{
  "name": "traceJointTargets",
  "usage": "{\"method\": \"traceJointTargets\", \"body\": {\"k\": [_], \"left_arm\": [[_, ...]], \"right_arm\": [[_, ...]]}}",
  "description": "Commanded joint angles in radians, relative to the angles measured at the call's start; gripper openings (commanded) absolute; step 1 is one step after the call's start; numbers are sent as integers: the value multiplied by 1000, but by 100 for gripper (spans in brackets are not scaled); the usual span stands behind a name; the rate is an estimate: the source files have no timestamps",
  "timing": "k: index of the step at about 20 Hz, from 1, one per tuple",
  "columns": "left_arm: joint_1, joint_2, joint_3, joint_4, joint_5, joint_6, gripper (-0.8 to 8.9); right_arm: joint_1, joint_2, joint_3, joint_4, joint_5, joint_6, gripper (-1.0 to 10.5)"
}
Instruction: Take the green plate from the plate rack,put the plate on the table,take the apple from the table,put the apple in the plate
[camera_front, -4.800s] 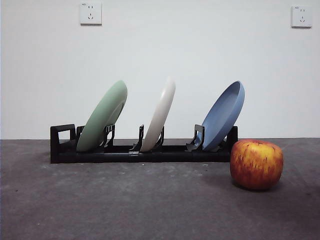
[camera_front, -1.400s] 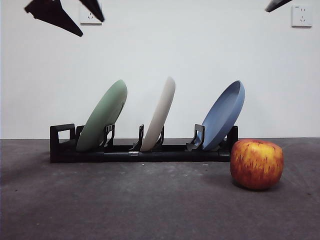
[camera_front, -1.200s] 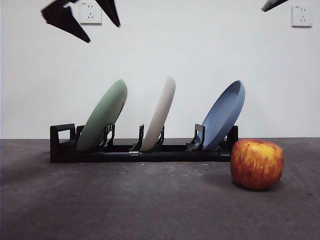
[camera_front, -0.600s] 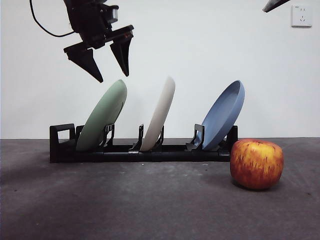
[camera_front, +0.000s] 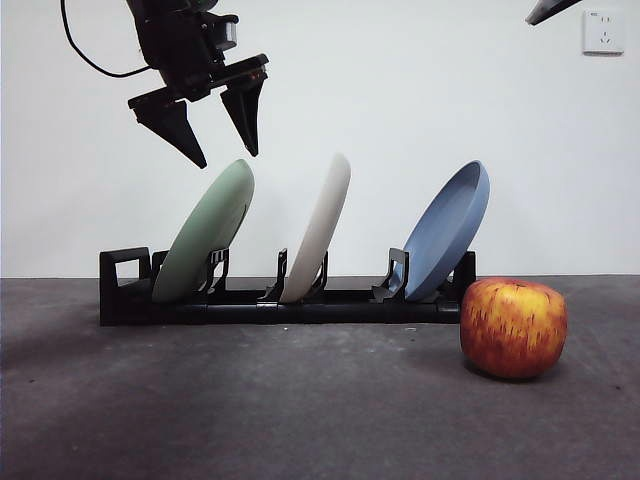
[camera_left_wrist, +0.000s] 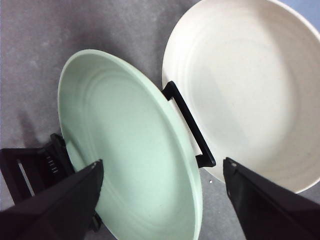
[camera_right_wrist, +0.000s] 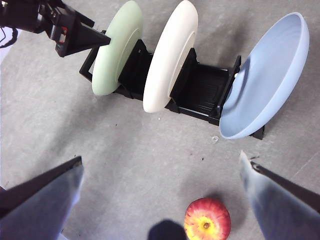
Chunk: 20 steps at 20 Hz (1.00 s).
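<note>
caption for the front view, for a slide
Left gripper, jaws open, hovers above the green plate in the plate rack; the apple sits on the table.

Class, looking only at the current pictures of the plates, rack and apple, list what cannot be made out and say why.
- The green plate: its lower rim is cut off by the left wrist picture's edge.
- The plate rack: in the front view, its slots are partly hidden behind the plates.
- The apple: cut off by the right wrist picture's edge.
- The right gripper: blurred; in the front view only a tip shows.
</note>
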<state>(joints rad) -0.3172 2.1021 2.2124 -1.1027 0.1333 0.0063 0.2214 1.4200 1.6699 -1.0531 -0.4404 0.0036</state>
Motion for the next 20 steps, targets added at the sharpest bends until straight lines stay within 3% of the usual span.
{"method": "traceJointTargets", "body": {"k": [1,10,12,15,16,18,20], "left_arm": [[-5,25,3,11,1,-6,400],[-6,38,3,25,5,-14,389],[-10,55,3,18,7,-14,294],[-21,68,3,12,8,-13,228],[-26,68,3,20,8,-13,109],[-32,67,4,27,8,-13,-3],[-32,67,18,19,8,-13,-9]], "right_arm": [[2,4,4,6,4,3,563],[2,4,4,6,4,4,563],[2,4,4,6,4,4,563],[2,4,4,5,4,3,563],[2,4,4,6,4,3,563],[2,4,4,6,4,3,563],[2,4,4,6,7,3,563]]}}
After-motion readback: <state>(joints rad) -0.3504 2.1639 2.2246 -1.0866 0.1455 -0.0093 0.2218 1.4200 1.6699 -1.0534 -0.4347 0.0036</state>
